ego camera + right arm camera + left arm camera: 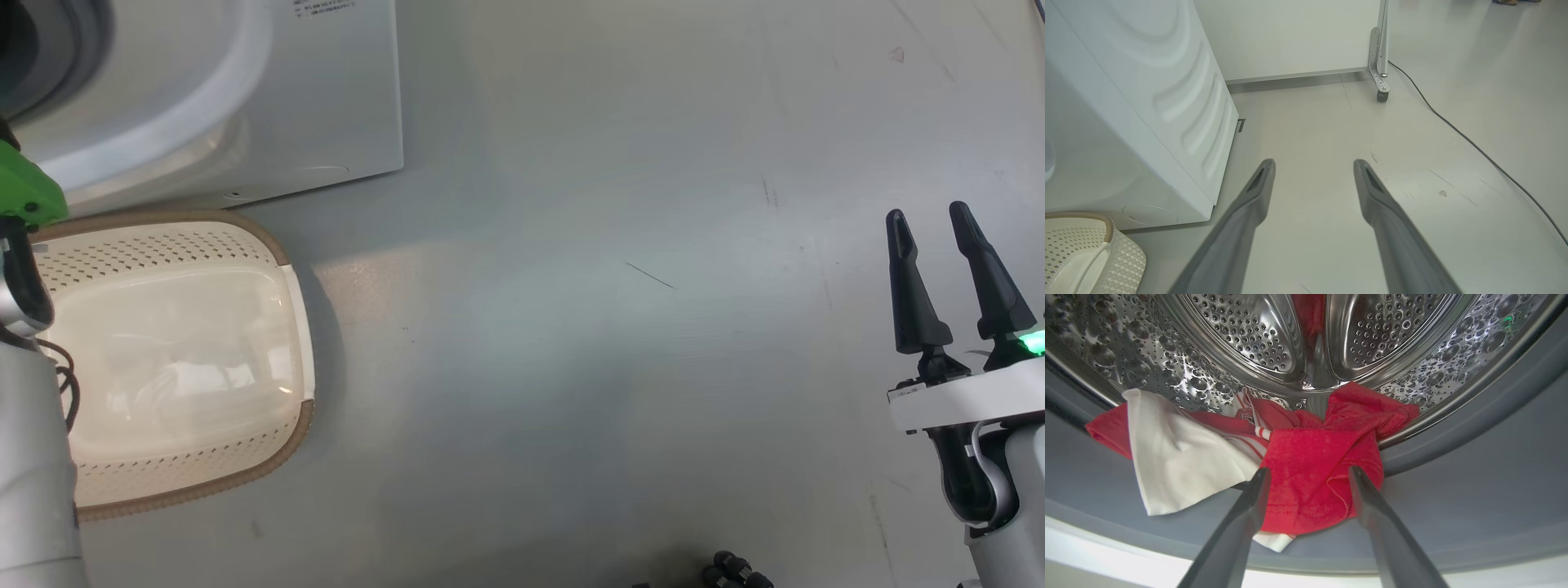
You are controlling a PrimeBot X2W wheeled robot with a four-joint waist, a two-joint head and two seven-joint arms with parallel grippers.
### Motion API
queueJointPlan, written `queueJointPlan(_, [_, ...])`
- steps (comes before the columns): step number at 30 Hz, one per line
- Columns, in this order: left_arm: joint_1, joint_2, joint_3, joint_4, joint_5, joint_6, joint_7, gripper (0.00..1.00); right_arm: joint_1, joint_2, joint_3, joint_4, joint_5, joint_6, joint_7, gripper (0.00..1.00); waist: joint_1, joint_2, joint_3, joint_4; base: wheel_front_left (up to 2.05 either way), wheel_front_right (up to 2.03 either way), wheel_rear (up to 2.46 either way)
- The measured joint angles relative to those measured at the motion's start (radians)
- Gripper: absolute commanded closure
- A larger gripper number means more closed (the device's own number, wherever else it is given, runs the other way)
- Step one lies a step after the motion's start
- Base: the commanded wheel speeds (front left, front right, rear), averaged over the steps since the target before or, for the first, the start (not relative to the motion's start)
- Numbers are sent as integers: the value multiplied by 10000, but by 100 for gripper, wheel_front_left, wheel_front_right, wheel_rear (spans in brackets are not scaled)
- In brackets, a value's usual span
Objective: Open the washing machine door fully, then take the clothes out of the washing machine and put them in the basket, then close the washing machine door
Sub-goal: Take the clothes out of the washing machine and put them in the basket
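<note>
Nearest, the left gripper (1308, 473) is held spread, nothing clamped, tips at the clothes (1180, 457) heaped across the drum (1241, 339) lip and grey seal (1474, 490). The right gripper (928, 214) is likewise spread, over the floor (571, 343); the basket (304, 343) is set before the washing machine (326, 98).

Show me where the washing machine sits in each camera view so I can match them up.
Head view: the washing machine fills the top left, lower front corner toward centre.
Left wrist view: its steel drum and grey seal ring the clothes, across the whole upper frame.
Right wrist view: its white side panel runs down the left.
Shared landmark: the basket, at the machine's foot in head and right wrist views.
</note>
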State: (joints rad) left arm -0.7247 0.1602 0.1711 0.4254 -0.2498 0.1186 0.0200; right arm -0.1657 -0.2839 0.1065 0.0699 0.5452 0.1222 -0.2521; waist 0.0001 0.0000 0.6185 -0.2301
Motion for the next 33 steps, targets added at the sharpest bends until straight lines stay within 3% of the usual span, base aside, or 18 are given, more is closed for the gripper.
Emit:
queueJointPlan(10, [-995,623,-157,439,316,0,1791,0,-315,-50,226,13,90,0,0,0,0,0,340,-119,0,0,0])
queueJointPlan(18, [-1591,802,-265,677,416,0,3076,0,-386,-59,293,33,155,0,0,0,0,0,482,-115,0,0,0])
queueJointPlan(33, [-1983,1032,-506,779,621,0,3900,0,-537,-65,353,58,198,0,0,0,0,0,575,-137,0,0,0])
